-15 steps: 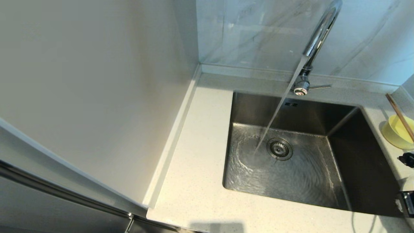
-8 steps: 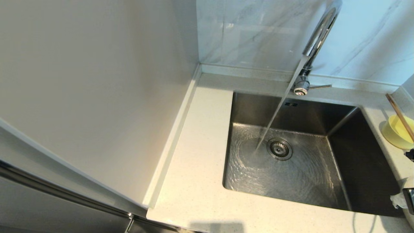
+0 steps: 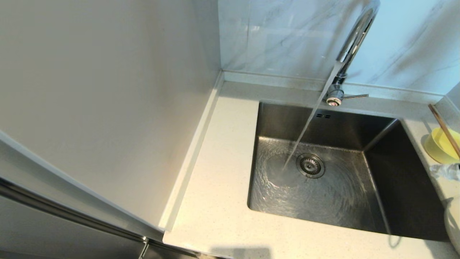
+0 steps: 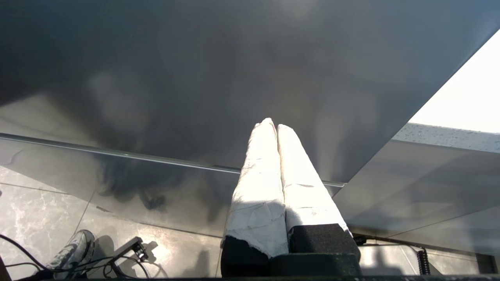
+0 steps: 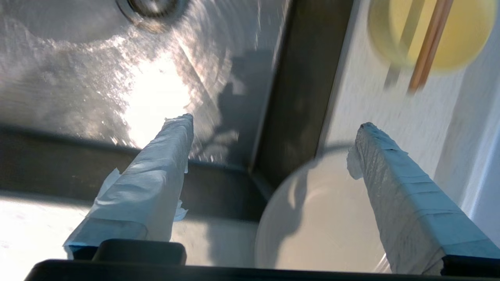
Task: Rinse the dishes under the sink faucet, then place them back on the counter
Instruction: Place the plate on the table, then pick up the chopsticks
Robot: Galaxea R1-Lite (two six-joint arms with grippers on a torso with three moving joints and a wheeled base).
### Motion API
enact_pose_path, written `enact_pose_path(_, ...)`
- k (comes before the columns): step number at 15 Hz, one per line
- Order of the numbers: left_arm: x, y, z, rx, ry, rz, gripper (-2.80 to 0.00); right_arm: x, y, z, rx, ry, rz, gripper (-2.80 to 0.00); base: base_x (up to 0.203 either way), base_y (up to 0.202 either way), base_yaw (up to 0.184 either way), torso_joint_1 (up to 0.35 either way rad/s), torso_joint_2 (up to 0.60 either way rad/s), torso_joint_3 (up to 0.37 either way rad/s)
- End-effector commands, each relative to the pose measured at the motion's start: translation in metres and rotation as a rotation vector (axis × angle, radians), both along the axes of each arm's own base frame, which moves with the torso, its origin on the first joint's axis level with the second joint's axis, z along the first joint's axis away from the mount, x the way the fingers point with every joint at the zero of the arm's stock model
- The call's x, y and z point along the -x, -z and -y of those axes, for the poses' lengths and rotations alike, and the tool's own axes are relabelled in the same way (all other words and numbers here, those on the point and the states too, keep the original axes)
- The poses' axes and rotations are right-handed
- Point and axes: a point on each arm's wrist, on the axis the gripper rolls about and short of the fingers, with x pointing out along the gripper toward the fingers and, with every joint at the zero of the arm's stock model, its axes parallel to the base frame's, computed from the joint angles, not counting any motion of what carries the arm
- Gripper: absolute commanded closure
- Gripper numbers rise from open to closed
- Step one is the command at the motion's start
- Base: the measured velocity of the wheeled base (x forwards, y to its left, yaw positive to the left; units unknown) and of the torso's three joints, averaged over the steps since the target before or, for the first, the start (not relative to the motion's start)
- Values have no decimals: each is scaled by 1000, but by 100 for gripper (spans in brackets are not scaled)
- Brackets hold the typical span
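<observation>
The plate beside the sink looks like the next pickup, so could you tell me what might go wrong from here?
The plate lies flat on the counter at the sink edge; the open right gripper may nudge it into the basin. The chopsticks rest loosely across the bowl and could roll off.

Sink brushed steel – faucet glossy chrome – chopsticks wood.

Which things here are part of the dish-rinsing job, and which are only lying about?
Part of the job:
- plate
- bowl
- chopsticks
- faucet, running
- sink
- counter
- right gripper, open above the plate
- left gripper, shut, parked low

Only lying about:
- shoe
- cables
</observation>
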Motion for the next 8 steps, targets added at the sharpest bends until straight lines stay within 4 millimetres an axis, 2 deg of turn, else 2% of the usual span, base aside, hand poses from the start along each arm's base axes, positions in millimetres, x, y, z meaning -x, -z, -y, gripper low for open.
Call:
enact_pose_path(1, 0, 0, 0, 0, 0, 0, 0, -17, -21, 5, -10, -16, -10, -280, 0, 0, 0, 0, 0, 0)
enact_pose_path(3, 0, 0, 0, 0, 0, 0, 0, -47, -42, 14, -16, -31, -51, -280, 0, 0, 0, 0, 0, 0)
enact_pose_path(4, 0, 0, 0, 0, 1, 0, 0, -67, -45, 20, -8, -28, -79, -280, 0, 0, 0, 0, 0, 0)
enact_pose_path(6, 0, 0, 0, 0, 0, 0, 0, -99, -43, 32, 33, 13, -140, -280, 0, 0, 0, 0, 0, 0)
enact_pose_path(8, 0, 0, 0, -1, 0, 0, 0, -117, -38, 46, 54, 67, -175, -280, 0, 0, 0, 0, 0, 0)
